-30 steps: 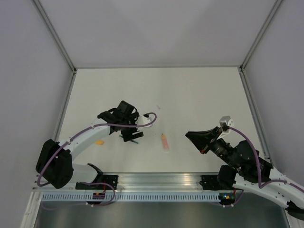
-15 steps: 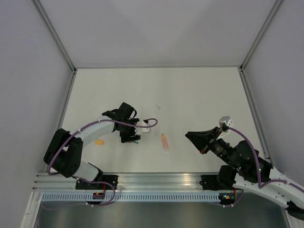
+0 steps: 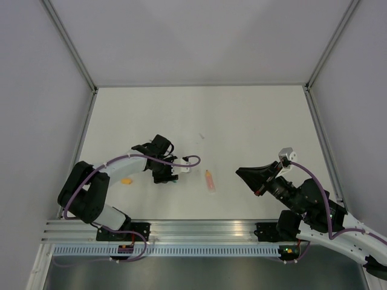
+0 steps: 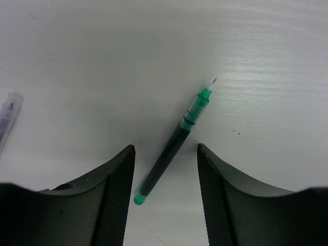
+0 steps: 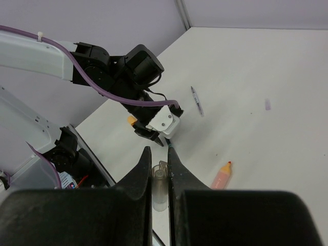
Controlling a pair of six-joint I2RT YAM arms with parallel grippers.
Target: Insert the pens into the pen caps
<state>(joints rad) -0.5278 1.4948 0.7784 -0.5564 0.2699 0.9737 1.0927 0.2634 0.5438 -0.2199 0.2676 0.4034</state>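
1. Table [image 3: 254, 121]: white and flat, walled on three sides.
2. My left arm [image 3: 115, 164]: reaches in from 7 o'clock, with a purple cable along it.
3. My right arm [image 3: 314, 205]: reaches in from 4 o'clock.
4. My left gripper [image 4: 165, 148]: at 8 o'clock of the table centre and low over the surface. The jaws are apart, one on each side of item 6, with a gap showing on both sides.
5. My right gripper [image 5: 158, 151]: at 4 o'clock of centre, pointing toward 9. The jaws are pinched on item 10.
6. Green pen [image 4: 177, 141]: lies flat on the table. In the left wrist view its tip points to 1 o'clock, and its butt end lies between my left fingers [image 4: 118, 195].
7. Orange pen [image 3: 209, 180]: lies flat at 6 o'clock of centre, between the two grippers and touching neither.
8. Thin clear stick [image 5: 197, 102]: lies on the table beyond my left gripper.
9. Orange cap [image 3: 126, 180]: at 9 o'clock of my left gripper, beside the arm.
10. See-through cap [image 5: 159, 187]: a short pale tube held upright in my right gripper.
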